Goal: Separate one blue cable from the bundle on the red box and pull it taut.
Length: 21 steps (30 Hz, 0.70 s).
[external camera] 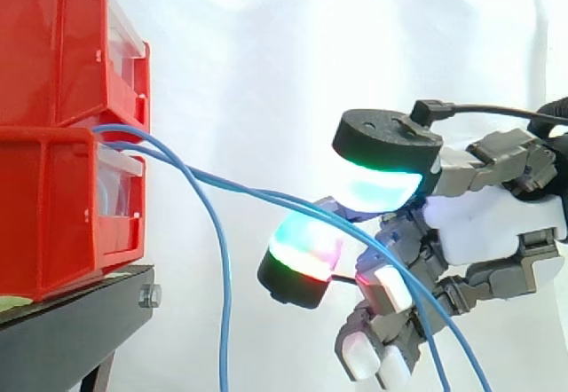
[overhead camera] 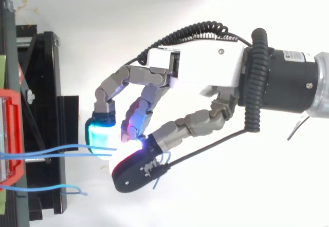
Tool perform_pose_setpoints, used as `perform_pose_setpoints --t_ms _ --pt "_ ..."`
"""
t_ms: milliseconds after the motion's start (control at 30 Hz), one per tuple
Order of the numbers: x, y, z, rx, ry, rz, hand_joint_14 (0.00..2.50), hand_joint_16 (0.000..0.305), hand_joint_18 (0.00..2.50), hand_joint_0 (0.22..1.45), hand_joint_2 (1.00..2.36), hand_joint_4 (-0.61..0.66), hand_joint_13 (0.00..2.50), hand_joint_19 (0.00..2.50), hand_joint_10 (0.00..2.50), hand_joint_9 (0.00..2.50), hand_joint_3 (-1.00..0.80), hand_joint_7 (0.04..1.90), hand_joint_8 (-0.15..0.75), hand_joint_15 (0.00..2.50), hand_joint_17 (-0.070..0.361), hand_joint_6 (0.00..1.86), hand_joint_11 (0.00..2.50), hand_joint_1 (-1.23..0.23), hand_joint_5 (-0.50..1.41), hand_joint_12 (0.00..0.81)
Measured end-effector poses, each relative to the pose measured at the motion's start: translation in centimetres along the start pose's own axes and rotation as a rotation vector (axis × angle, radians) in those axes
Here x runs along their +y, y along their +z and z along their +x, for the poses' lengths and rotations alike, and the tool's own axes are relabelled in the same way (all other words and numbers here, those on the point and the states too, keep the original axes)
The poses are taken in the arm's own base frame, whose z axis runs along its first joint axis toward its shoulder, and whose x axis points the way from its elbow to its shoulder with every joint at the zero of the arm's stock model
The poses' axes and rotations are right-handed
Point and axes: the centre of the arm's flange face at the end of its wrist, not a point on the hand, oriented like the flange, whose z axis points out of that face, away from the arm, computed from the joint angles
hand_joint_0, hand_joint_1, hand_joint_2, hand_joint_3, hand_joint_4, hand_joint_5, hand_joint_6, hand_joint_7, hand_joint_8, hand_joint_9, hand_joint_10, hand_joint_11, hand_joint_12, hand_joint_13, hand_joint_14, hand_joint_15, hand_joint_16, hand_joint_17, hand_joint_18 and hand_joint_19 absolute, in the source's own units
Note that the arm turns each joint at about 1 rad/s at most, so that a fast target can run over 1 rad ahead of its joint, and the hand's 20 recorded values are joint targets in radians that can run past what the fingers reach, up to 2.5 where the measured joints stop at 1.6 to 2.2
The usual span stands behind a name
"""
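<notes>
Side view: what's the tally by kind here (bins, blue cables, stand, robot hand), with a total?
Hand: 1
Red bins: 2, the upper bin stacked on the lower bin
Blue cables: 3, one hanging cable and a cable pair passing between the hand's pads
Black stand: 1
Total: 7

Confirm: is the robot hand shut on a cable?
Shut: robot hand curls round two blue cables from the red bins; a third cable hangs free.
</notes>
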Motion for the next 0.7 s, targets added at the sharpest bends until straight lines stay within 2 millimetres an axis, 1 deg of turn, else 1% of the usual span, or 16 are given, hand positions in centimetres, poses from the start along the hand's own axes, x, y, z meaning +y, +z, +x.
perform_pose_setpoints --t_ms 33,67,100,167,233,300,433,500,533,600,633,700 --pt "0.00 0.00 0.00 0.000 0.000 0.000 0.02 0.041 0.73 0.61 1.00 0.04 0.88 0.53 0.02 1.15 -0.50 0.94 0.189 0.45 0.091 0.87 0.59 -0.82 -0.12 0.308" --pt "0.00 0.00 0.01 0.000 0.000 0.000 0.02 0.040 0.73 0.62 1.00 0.01 0.88 0.53 0.02 1.15 -0.45 0.96 0.190 0.46 0.090 0.87 0.58 -0.83 -0.13 0.304" --pt "0.02 0.00 0.01 0.000 0.000 0.000 0.02 0.040 0.73 0.62 1.01 -0.01 0.88 0.53 0.02 1.15 -0.40 0.94 0.191 0.45 0.090 0.89 0.59 -0.84 -0.13 0.306" --pt "0.02 0.00 0.01 0.000 0.000 -0.001 0.02 0.040 0.73 0.63 1.01 -0.02 0.88 0.53 0.02 1.15 -0.37 0.93 0.194 0.45 0.090 0.90 0.58 -0.84 -0.13 0.305" --pt "0.03 0.01 0.01 0.000 0.000 -0.002 0.02 0.040 0.74 0.63 1.01 -0.02 0.88 0.52 0.02 1.15 -0.35 0.93 0.195 0.45 0.090 0.90 0.58 -0.84 -0.13 0.305" --pt "0.04 0.02 0.02 0.000 0.000 -0.003 0.02 0.040 0.75 0.65 1.01 -0.05 0.88 0.51 0.02 1.15 -0.34 0.92 0.198 0.45 0.089 0.91 0.58 -0.85 -0.13 0.307" --pt "0.07 0.02 0.01 0.000 0.000 -0.003 0.02 0.039 0.76 0.70 1.01 -0.11 0.89 0.49 0.02 1.13 -0.41 0.89 0.194 0.43 0.087 0.92 0.58 -0.90 -0.14 0.307" --pt "0.08 0.01 0.02 0.000 -0.001 -0.002 0.02 0.038 0.77 0.73 1.00 -0.12 0.89 0.47 0.02 1.13 -0.50 0.86 0.197 0.43 0.085 0.92 0.58 -0.93 -0.14 0.301" --pt "0.08 0.01 0.02 0.000 -0.001 -0.002 0.02 0.038 0.77 0.73 1.00 -0.12 0.89 0.47 0.02 1.13 -0.50 0.86 0.197 0.43 0.085 0.92 0.57 -0.93 -0.14 0.301" --pt "0.08 0.01 0.02 0.000 -0.001 -0.002 0.02 0.038 0.78 0.67 1.00 -0.06 0.89 0.48 0.02 1.13 -0.50 0.84 0.190 0.43 0.085 0.92 0.58 -0.93 -0.14 0.300" --pt "0.09 0.01 0.02 0.000 -0.001 -0.002 0.02 0.038 0.78 0.67 1.00 -0.04 0.89 0.49 0.02 1.14 -0.50 0.84 0.191 0.44 0.085 0.92 0.58 -0.93 -0.14 0.299" --pt "0.10 0.01 0.02 0.000 -0.001 -0.002 0.02 0.038 0.78 0.62 1.00 0.01 0.90 0.51 0.02 1.19 -0.50 0.87 0.192 0.44 0.085 0.91 0.60 -0.90 -0.12 0.301"
